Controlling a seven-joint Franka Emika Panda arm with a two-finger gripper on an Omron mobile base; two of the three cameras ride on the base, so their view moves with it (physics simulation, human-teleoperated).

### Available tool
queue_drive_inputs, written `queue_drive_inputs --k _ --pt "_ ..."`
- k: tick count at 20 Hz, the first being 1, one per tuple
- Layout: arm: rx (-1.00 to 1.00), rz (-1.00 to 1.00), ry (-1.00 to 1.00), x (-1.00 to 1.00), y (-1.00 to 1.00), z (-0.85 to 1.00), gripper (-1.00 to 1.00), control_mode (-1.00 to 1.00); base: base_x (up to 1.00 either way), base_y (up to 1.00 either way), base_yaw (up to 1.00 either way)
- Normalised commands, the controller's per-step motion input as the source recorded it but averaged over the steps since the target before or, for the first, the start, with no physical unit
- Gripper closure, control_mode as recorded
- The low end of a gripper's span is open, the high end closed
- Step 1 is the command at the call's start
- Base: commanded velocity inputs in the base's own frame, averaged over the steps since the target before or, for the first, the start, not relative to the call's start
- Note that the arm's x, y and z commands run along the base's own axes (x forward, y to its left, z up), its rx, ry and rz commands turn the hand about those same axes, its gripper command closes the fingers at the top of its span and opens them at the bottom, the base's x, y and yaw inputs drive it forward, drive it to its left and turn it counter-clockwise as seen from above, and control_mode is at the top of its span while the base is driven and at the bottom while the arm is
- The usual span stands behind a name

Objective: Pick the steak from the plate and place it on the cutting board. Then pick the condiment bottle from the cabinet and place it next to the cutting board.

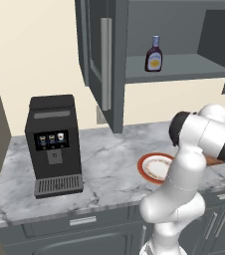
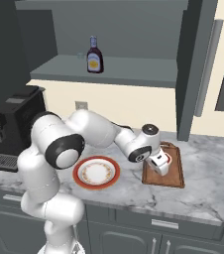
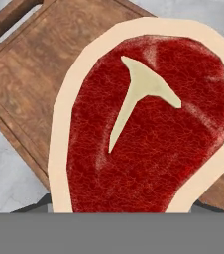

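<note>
The first step is nearly closed out: the steak (image 3: 148, 124) is off the plate (image 2: 96, 173), which sits bare on the counter, and is over the board (image 3: 44, 84). In the hand view the meat looms large just in front of the camera with the board's wood and handle slot behind it, and the grey fingers show in front of its lower edge. In the right base view the gripper (image 2: 159, 163) points down over the board's near end. Its jaws stand partly apart with the steak between them, so I judge it is gripping the meat; whether the steak already touches the wood cannot be told. The next move calls for a short descent if any gap remains, then releasing and lifting straight up so the meat is not dragged off. After that comes the bottle (image 2: 94, 56), upright on the shelf of the open cabinet (image 2: 134, 74), well above the counter.
</note>
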Motion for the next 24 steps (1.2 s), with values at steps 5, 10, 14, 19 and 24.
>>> queue_drive_inputs --k 5,10,14,19,24 --pt "0.00 0.00 -0.01 0.12 0.00 -0.24 1.00 -1.00 0.00 0.00 0.00" --pt "0.00 0.00 0.00 0.14 -0.01 -0.26 1.00 -1.00 0.00 0.00 0.00" --pt "0.00 0.00 0.00 0.28 -0.06 -0.29 -1.00 -1.00 0.00 0.00 0.00" --pt "0.01 0.00 -0.02 0.07 -0.19 -0.04 -1.00 -1.00 0.00 0.00 0.00" --pt "0.00 0.00 -0.10 -0.09 -0.06 0.09 -1.00 -1.00 0.00 0.00 0.00"
